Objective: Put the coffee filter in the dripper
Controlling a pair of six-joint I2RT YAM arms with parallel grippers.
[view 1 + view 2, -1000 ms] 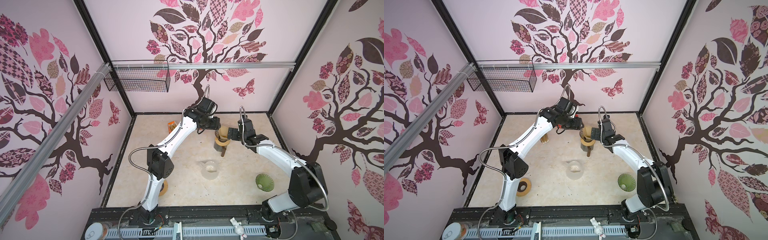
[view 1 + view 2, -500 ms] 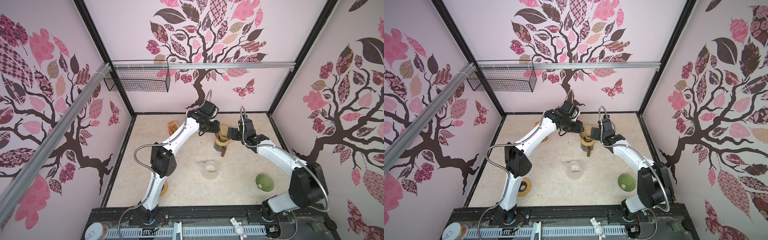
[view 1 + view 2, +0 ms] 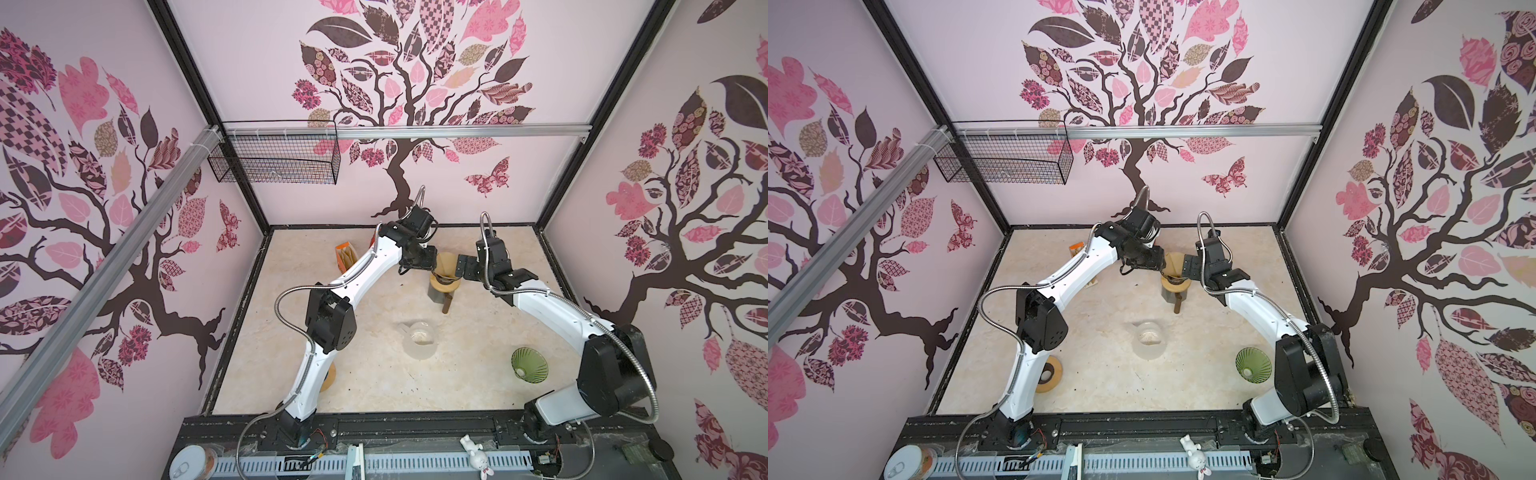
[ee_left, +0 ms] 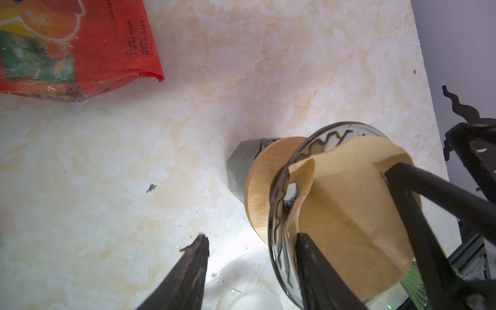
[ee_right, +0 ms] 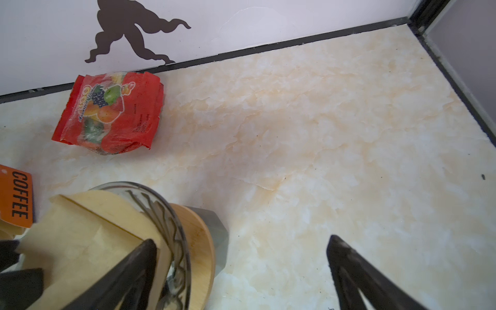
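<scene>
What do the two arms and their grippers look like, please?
Both the left arm and right arm have white links, black joint housings and a silver corrugated hose. The left gripper and right gripper have black, tapered fingers.

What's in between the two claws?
The brown filter, standing in the glass dripper. Both top views show it between the left claw and the right claw.

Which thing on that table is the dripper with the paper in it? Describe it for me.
Find the painted tree trunk on the back wall; the dripper stands just in front of it, a little to the right. It alone has a wooden base and a brown paper filter standing in it, unlike the green cone and clear glass nearer the front.
</scene>
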